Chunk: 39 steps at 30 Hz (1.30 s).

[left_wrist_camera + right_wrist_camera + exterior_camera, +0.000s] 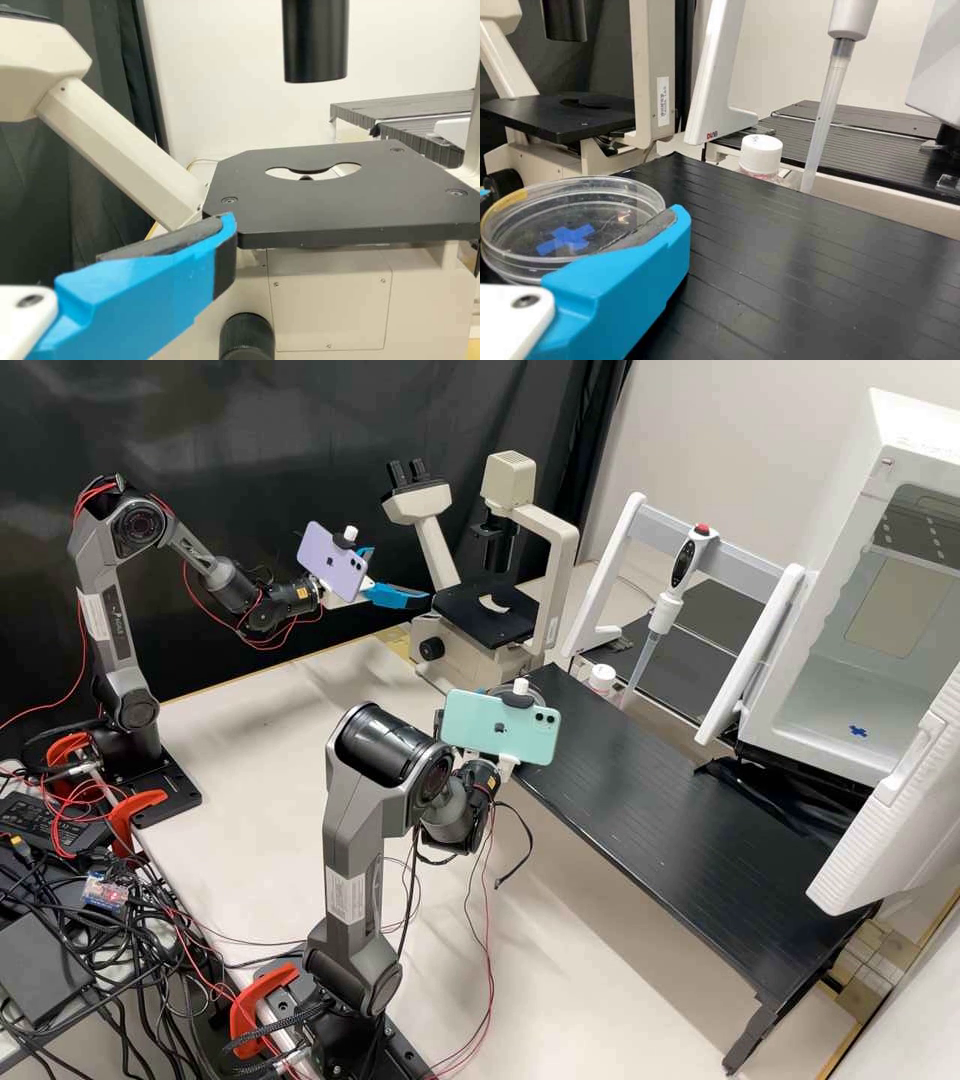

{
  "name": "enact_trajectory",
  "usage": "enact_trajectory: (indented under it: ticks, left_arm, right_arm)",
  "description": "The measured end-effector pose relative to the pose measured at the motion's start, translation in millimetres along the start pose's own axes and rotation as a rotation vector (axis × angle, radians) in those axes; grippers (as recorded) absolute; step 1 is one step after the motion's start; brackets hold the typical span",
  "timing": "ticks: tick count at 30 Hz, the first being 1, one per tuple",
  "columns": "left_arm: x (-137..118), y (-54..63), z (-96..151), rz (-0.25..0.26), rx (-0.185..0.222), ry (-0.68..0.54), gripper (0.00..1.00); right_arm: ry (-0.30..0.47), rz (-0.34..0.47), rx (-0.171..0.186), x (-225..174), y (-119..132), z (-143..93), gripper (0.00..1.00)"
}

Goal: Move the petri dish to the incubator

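Right gripper (508, 765) pinching the clear, round plastic petri dish (604, 196), on the black ribbed platform (650, 810). Left gripper (400, 575) spread, near the cream metal microscope (462, 652) with flat black stage.

Clear, smooth, glossy plastic on the petri dish (634, 196); satin black, grooved across the raised platform (802, 277); pale, smooth, low-sheen on the tabletop (230, 760); matt and smooth on the microscope stage (330, 214); folded cloth in the far-left curtain (50, 420).
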<state>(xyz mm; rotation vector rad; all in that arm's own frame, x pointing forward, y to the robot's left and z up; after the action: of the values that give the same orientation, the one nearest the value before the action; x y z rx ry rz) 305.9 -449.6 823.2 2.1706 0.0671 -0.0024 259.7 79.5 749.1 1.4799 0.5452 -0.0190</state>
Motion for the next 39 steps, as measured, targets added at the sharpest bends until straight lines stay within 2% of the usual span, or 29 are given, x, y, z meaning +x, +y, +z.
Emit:
enact_trajectory:
  ticks: [16,20,24,27,31,35,37,39]
  left_arm:
    - [0,0.0,0,0.0,0.0,0.0,1.0]
    - [0,0.0,0,0.0,0.0,0.0,1.0]
    - [0,0.0,0,0.0,0.0,0.0,1.0]
    - [0,0.0,0,0.0,0.0,0.0,1.0]
    - [0,0.0,0,0.0,0.0,0.0,1.0]
    - [0,0.0,0,0.0,0.0,0.0,1.0]
    - [0,0.0,0,0.0,0.0,0.0,1.0]
    - [0,0.0,0,0.0,0.0,0.0,1.0]
  right_arm:
    - [0.0,0.0,0.001,0,0,0,0.0]
    - [-0.029,0.02,-0.007,-1,9,7,0.0]
    - [-0.086,0.066,-0.001,-3,22,18,0.0]
    - [-0.14,0.104,-0.024,-6,41,34,0.0]
    - [-0.216,0.202,0.019,-12,67,52,0.0]
    - [-0.269,0.286,0.012,-19,97,68,0.0]
    - [-0.281,0.331,0.024,-22,109,73,0.0]
    - [-0.295,0.381,0.022,-26,124,78,0.0]
